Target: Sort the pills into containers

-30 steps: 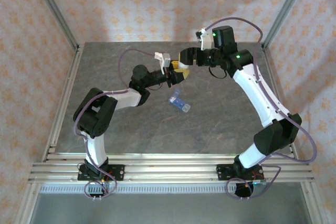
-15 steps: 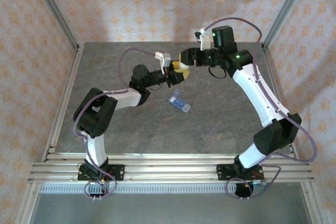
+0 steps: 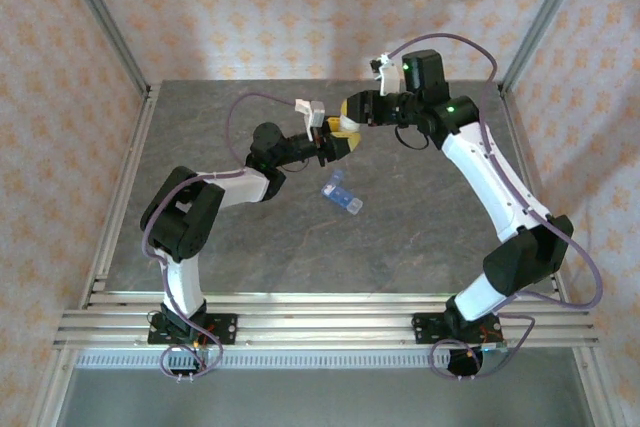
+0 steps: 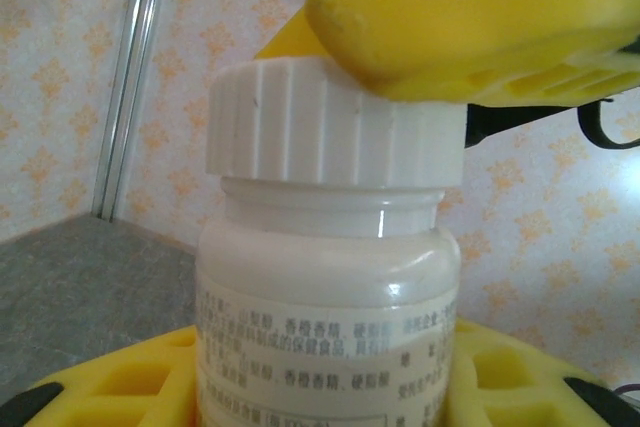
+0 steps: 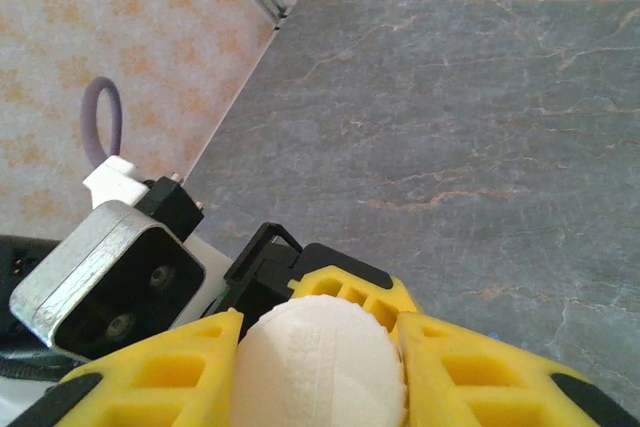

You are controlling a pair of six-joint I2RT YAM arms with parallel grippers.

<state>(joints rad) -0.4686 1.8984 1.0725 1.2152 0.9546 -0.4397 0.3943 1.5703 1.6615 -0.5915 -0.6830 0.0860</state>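
Above the worktop (image 3: 250, 237), a pill bottle (image 4: 325, 317) is clamped by the left end effector (image 3: 336, 147), its white cap (image 4: 320, 122) by the right end effector (image 5: 318, 347).

The bench (image 3: 250, 247) has a dark grey top that looks like stone, with thin pale and rusty lines in it. Walls (image 3: 300, 7) stand on three sides, covered in pale pink paper with little orange flowers. Shiny metal posts (image 3: 101, 17) rise at the back corners. Silver rails (image 3: 320, 319) run along the near edge. The light is soft and even.
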